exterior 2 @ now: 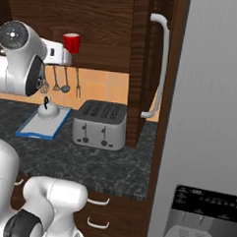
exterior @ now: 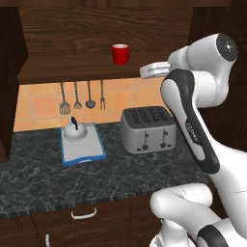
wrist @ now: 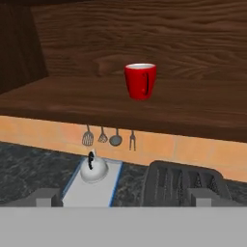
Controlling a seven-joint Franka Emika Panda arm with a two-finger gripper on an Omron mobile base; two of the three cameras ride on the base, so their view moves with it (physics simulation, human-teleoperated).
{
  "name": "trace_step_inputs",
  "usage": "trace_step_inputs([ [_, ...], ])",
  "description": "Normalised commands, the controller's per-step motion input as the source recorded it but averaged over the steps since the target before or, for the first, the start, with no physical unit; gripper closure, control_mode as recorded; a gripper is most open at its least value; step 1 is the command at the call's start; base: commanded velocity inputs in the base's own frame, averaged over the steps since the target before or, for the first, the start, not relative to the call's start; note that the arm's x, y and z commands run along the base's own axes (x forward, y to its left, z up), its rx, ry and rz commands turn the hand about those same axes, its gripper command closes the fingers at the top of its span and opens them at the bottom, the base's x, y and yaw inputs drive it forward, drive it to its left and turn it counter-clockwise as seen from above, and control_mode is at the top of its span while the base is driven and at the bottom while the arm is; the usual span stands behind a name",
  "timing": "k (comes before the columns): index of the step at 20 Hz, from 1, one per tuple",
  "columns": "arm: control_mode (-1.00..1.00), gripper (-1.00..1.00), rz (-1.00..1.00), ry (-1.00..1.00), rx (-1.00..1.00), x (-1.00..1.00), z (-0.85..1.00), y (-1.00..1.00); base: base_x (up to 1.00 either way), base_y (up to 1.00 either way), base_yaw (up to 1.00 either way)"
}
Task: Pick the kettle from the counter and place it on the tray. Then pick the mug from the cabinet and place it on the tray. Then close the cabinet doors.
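The red mug [exterior: 120, 53] [exterior 2: 71, 42] [wrist: 140, 80] stands upright on the shelf of the open dark wood cabinet [exterior: 96, 34], its handle facing the hand view. My gripper [exterior: 144, 71] [exterior 2: 68, 55] [wrist: 124, 198] hovers open and empty at shelf height, in front of the mug and a little to its right, apart from it. The small white kettle [exterior: 75, 131] [exterior 2: 48, 110] [wrist: 93, 170] sits at the far end of the blue-rimmed tray [exterior: 87, 152] [exterior 2: 34, 128] [wrist: 91, 193] on the dark counter [exterior: 120, 173]. Both cabinet doors [exterior 2: 143, 67] stand open.
A boxy silver toaster [exterior: 148, 129] [exterior 2: 99, 124] [wrist: 183, 183] stands right of the tray, below my hand. Several utensils [exterior: 82, 96] hang on the orange tiled wall. The open right door's bar handle [exterior 2: 162, 63] juts out beside a tall grey appliance [exterior 2: 214, 120].
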Motion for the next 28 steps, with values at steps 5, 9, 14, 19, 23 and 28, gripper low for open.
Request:
trace_step_inputs([
  [5, -1.0, -1.0, -0.01, -0.15, 0.0, 0.5, 0.08, -0.13, 0.0, 0.0, 0.0],
  [9, -1.0, -1.0, -0.06, 0.03, 0.0, 0.68, 0.05, -0.05, 0.0, 0.0, 0.0],
  [14, -1.0, -1.0, -0.07, 0.02, 0.0, 0.57, 0.09, 0.0, 0.0, 0.0, 0.0],
  [19, -1.0, -1.0, -0.04, 0.02, 0.01, 0.42, 0.0, 0.09, 0.0, 0.0, 0.0],
  [23, -1.0, -1.0, 0.0, 0.0, 0.02, 0.49, 0.07, 0.09, 0.0, 0.0, 0.0],
  [28, -1.0, -1.0, 0.0, 0.01, 0.02, 0.39, 0.0, 0.07, 0.0, 0.0, 0.0],
])
